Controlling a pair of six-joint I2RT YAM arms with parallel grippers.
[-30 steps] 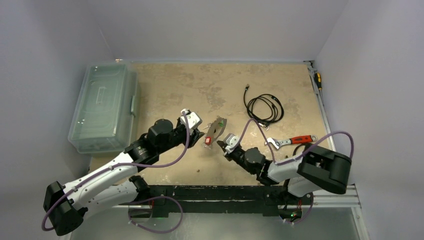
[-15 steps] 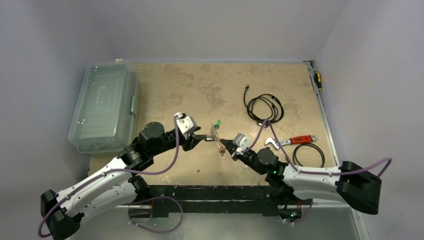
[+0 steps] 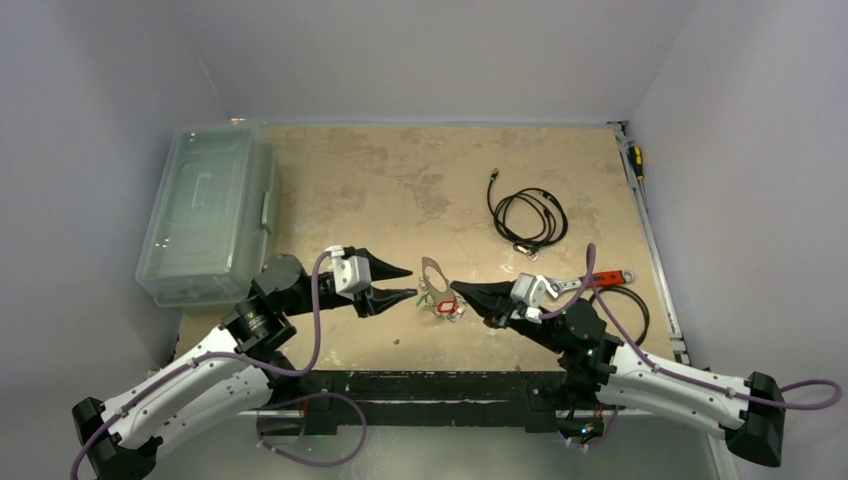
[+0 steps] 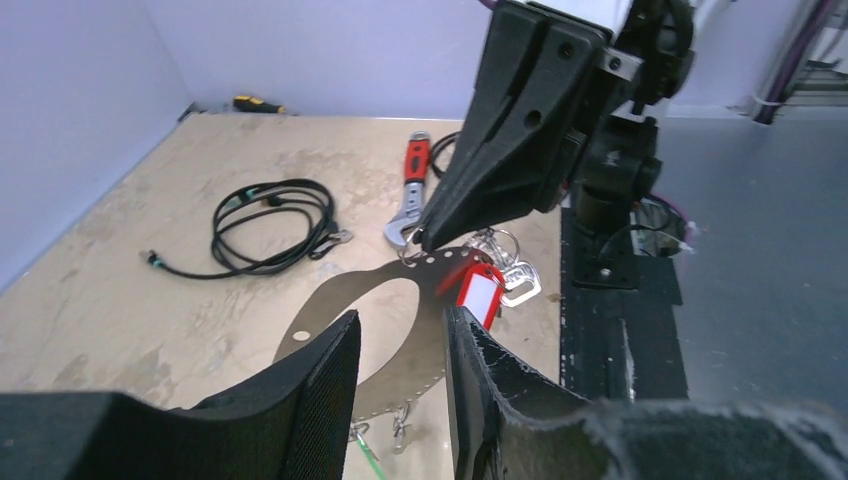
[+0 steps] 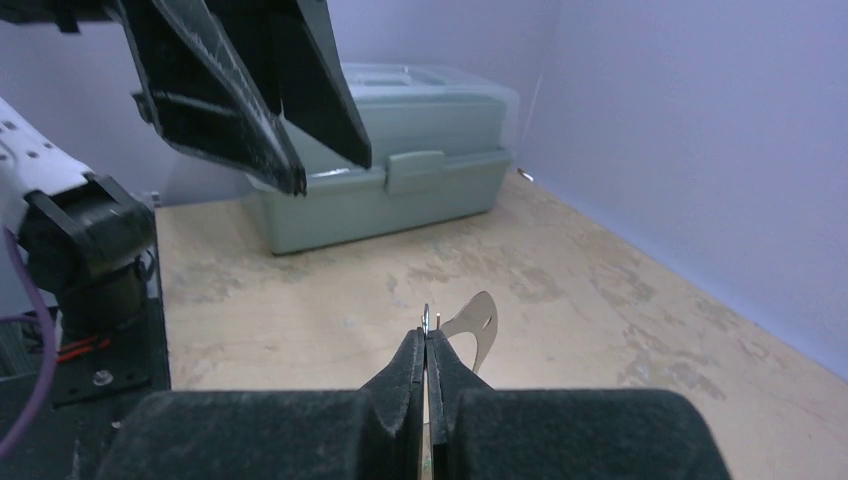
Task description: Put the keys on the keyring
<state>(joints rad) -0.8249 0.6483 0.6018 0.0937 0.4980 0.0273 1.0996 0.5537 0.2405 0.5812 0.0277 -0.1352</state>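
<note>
Pinches the keyring [image 3: 432, 272] by its rim between the arms, right gripper [image 3: 462, 290] fully closed; left gripper [image 3: 412, 282] alongside, partly open, empty. Looks nearly done (red-tagged key [image 3: 449, 309] already hanging there).

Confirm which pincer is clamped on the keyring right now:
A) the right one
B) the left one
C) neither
A: the right pincer is shut on the rim of the keyring, while the left pincer is open, its fingers apart and not closed on anything.
</note>
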